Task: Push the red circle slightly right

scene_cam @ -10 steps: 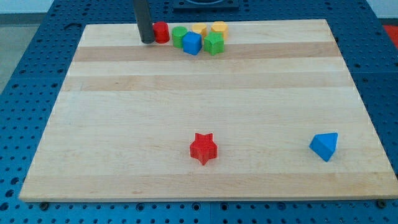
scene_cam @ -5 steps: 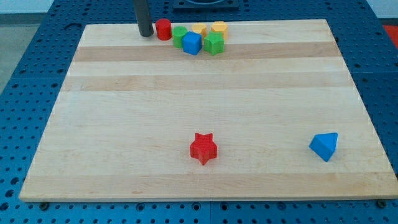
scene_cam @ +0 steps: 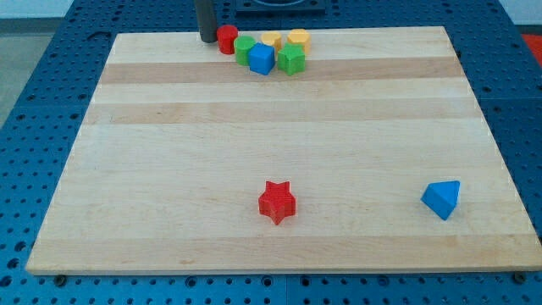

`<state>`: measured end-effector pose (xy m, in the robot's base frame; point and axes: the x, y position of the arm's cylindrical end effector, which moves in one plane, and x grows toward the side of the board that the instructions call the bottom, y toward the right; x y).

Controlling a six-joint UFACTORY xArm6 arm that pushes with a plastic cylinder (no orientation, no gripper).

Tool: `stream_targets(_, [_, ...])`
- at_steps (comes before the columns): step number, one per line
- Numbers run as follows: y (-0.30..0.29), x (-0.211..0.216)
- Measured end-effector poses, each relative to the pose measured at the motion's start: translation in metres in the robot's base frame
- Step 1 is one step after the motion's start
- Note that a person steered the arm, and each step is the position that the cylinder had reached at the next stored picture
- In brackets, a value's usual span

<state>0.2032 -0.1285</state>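
The red circle (scene_cam: 226,39) stands near the board's top edge, left of centre. It touches or nearly touches the green round block (scene_cam: 245,49) on its right. My tip (scene_cam: 207,39) is just left of the red circle, about touching it. The rod rises out of the view's top.
A cluster sits right of the red circle: a blue cube (scene_cam: 262,58), a green star-like block (scene_cam: 291,58) and two yellow blocks (scene_cam: 270,40) (scene_cam: 298,39). A red star (scene_cam: 277,202) lies at the lower middle. A blue triangle (scene_cam: 442,198) lies at the lower right.
My tip has moved up and to the right, along the red circle's left side. The red circle has shifted slightly right and up, toward the green round block.
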Motion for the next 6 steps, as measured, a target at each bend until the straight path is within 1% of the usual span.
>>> stream_targets(4, [0.008, -0.007])
stream_targets(5, [0.008, -0.001])
stream_targets(6, [0.001, 0.045])
